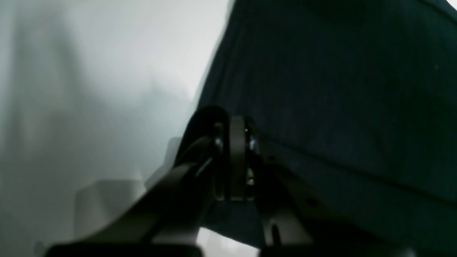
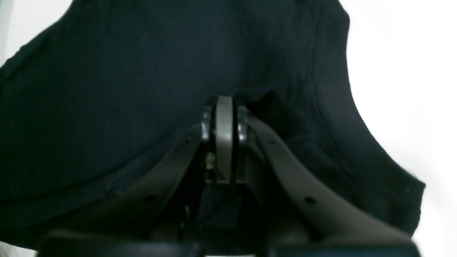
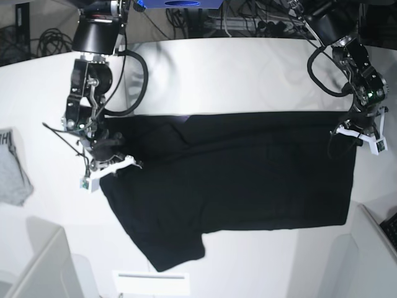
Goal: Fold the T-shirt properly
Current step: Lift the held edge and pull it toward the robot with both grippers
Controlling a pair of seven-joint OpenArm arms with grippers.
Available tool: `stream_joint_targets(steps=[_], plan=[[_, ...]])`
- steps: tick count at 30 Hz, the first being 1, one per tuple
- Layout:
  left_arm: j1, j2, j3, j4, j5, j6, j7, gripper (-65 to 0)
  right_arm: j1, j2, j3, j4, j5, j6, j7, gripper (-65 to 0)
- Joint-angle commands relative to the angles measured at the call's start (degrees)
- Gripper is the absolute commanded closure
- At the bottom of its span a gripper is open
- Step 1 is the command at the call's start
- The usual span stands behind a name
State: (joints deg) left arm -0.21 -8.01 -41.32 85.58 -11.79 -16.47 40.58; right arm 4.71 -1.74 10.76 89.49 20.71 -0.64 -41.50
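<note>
Closest to your left wrist camera, the left pincer (image 1: 237, 157) has its two dark fingers drawn together on a fold of the T-shirt (image 1: 339, 107), with black cloth caught along the right side of the tips and hanging away to the right. Pale, blurred counter (image 1: 89, 89) fills the left half of that view.

Your right wrist camera shows much the same: the right pincer (image 2: 224, 139) is clamped on a small bunched ridge of the T-shirt (image 2: 107, 89), which spreads dark across nearly the whole view. A hemmed edge curves down the right side against the bright counter (image 2: 403, 71).

From the base view, you see the T-shirt (image 3: 248, 180) lying spread, plain black side up, across the middle of the white counter (image 3: 236, 81). One sleeve points toward the near edge at lower left. The right pincer (image 3: 102, 164) sits at the shirt's left end, gripping cloth near its upper corner; the left pincer (image 3: 363, 130) holds the shirt's right end at its upper corner. The far edge of the shirt runs almost straight between your two grips.

A small grey garment (image 3: 12, 167) lies at the left border of the base view, well apart from the shirt.
</note>
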Motion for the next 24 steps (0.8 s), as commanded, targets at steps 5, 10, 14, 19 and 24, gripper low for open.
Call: stream_joint_targets(steps=[5,10,14,19,24], plan=[[-2.9,-1.1,-0.2,-1.1,-0.1,0.0,-1.2,0.0,2.9,0.3,-0.1,-2.2,0.3,0.2,1.5,0.0],[-5.0,-0.8,-0.2,-4.2,4.4,0.0,-1.2,0.0,3.6,0.4,-0.2,-3.3,0.3,0.2,1.5,0.0],[-6.3,-0.7,-0.1,-5.1,5.8,0.0,-1.2,0.0,4.4,0.4,-0.2,-4.5,0.2,0.2,1.5,0.0],[-6.4,-0.7,-0.1,-5.1,5.8,0.0,-1.2,0.0,4.4,0.4,-0.2,-5.2,0.2,0.2,1.5,0.0],[-6.4,-0.8,-0.1,-5.1,5.8,0.0,-1.2,0.0,4.4,0.4,-0.2,-5.2,0.2,0.2,1.5,0.0]])
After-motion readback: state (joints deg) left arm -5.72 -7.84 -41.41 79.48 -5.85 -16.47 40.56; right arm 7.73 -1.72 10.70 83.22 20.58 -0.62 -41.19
